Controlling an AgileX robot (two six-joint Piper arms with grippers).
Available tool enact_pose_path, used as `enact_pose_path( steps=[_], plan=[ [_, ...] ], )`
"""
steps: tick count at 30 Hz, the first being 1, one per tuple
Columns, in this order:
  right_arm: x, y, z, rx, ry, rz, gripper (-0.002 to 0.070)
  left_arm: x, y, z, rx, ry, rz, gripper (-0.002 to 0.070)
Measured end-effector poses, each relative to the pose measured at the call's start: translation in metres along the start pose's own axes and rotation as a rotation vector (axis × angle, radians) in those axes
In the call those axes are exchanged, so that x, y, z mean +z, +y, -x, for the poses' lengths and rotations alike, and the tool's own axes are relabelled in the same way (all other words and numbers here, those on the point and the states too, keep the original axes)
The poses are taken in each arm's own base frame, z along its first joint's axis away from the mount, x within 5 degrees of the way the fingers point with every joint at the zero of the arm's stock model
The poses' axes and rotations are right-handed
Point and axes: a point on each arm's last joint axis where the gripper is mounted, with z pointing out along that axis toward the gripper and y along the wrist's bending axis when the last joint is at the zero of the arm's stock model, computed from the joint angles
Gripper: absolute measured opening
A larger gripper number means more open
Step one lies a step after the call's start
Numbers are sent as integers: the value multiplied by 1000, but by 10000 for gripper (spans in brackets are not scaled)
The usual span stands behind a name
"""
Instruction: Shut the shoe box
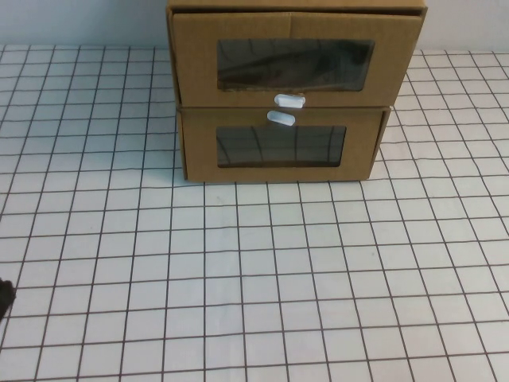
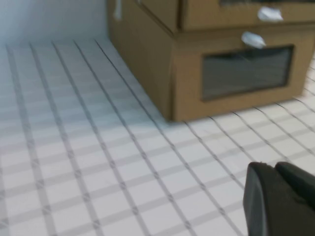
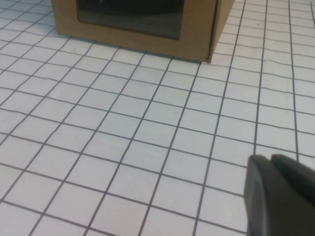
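The shoe box (image 1: 294, 56) is the upper of two stacked brown cardboard drawers at the table's far middle. It has a clear window and a white pull tab (image 1: 289, 100) at its front's bottom edge, and its front stands out a little past the drawer below. It also shows in the left wrist view (image 2: 221, 17). My left gripper (image 2: 274, 166) is shut and empty, well above the table near its front left; only a dark bit of it (image 1: 4, 296) shows in the high view. My right gripper (image 3: 271, 158) is shut and empty, over the table in front of the stack.
The lower cardboard drawer (image 1: 278, 147) has its white tab (image 1: 281, 118) at the top edge; it shows in the left wrist view (image 2: 236, 78) and the right wrist view (image 3: 133, 22). The white gridded table (image 1: 254, 278) stretches between the grippers and the stack.
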Motion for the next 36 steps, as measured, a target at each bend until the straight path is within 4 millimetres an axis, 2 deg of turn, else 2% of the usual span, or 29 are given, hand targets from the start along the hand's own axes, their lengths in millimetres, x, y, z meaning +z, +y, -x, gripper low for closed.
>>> enact_pose_path(
  steps=[4, 9, 12, 17, 36],
  plan=[
    [0, 0, 0, 0, 4, 0, -14, -5, 9, -11, 121, -120, 115, -5],
    [0, 0, 0, 0, 4, 0, -14, -7, 16, -43, 130, -148, 210, -5],
    [0, 0, 0, 0, 4, 0, -14, -8, 17, -60, 123, -97, 236, -5],
    [0, 0, 0, 0, 4, 0, -14, -9, 19, -76, 123, 61, 286, -5],
    [0, 0, 0, 0, 4, 0, -14, -10, 21, -77, 126, 81, 330, -5]
  ],
)
